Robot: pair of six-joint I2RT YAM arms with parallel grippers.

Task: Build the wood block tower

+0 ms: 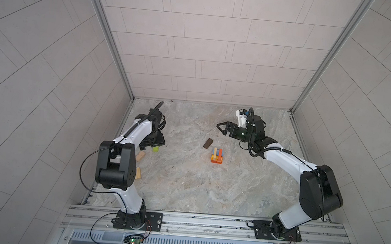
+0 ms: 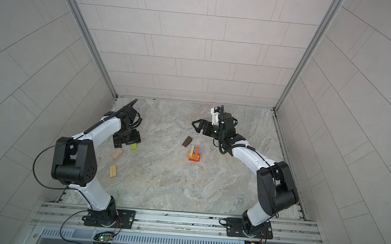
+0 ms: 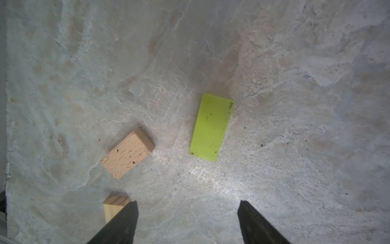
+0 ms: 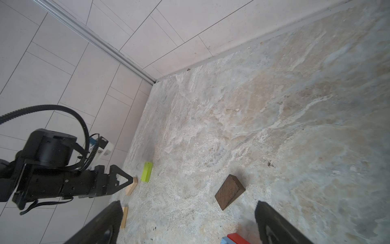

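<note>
**Two grippers stand empty as block tower waits mid-tabletop**

Nearest the camera, a metal rail carries both arm bases along the front edge of the marbled tabletop (image 1: 184,186). Beyond the rail, near the middle of the surface, stands the tower (image 1: 217,156), a small criss-cross stack with orange at its base and tan, light blue and red bricks on top. A dark brown block (image 1: 208,143) lies flat on the stone just beside the tower, on its far left side, apart from it. Farther back from the tower, the right gripper (image 1: 220,127) hangs above the tabletop with its jaws spread wide and nothing between them; in the right wrist view the brown block (image 4: 230,191) sits ahead of the two dark fingers and the tower's red and blue top shows at the frame's edge. Well to the left of the tower, the left gripper (image 3: 187,221) points straight down, jaws wide and empty, over a lime-green block (image 3: 211,127) lying flat on the stone. A tan block (image 3: 127,153) lies near the green one, and a second, paler tan block (image 2: 113,171) rests nearer the rail, both far left of the tower.
</note>
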